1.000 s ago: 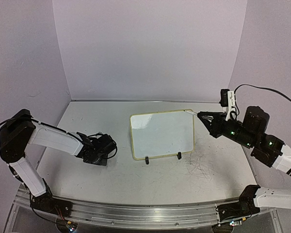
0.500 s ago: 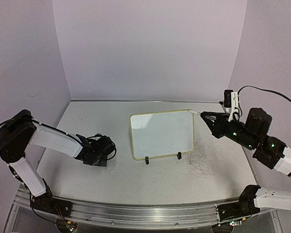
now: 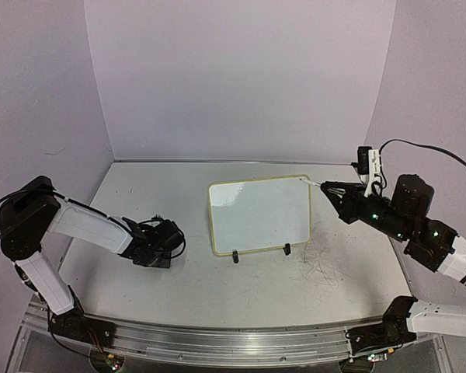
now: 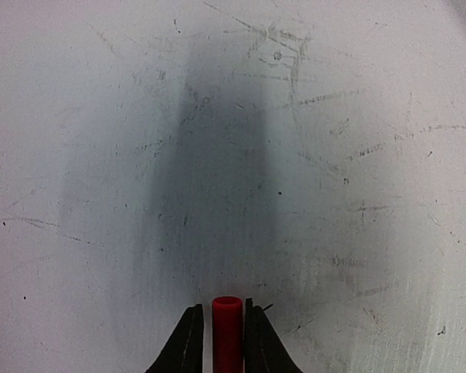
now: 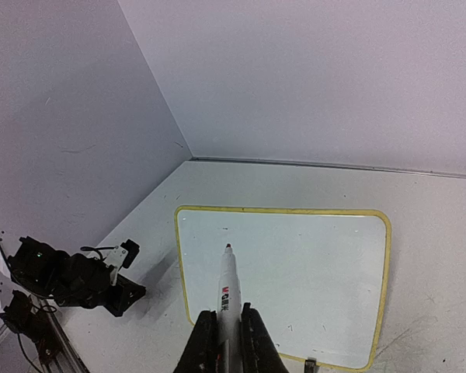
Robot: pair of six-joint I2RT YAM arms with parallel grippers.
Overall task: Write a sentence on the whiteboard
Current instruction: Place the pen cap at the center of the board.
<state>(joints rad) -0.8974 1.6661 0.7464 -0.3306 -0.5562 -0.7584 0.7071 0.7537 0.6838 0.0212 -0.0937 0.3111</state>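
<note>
The whiteboard lies at the table's middle, with a pale yellow rim and black feet; its face is blank and no red sentence shows in any view. It also shows in the right wrist view. My right gripper is shut on a white marker, whose uncapped red tip hangs above the board's far right corner, apart from it. My left gripper points down at the tabletop left of the board. It is shut on a red marker cap.
Old dark scribbles mark the white tabletop right of the board. Lilac walls close the back and both sides. An aluminium rail runs along the near edge. The left arm shows in the right wrist view.
My right gripper with the marker has drawn back slightly to the right. The left gripper has hardly moved.
</note>
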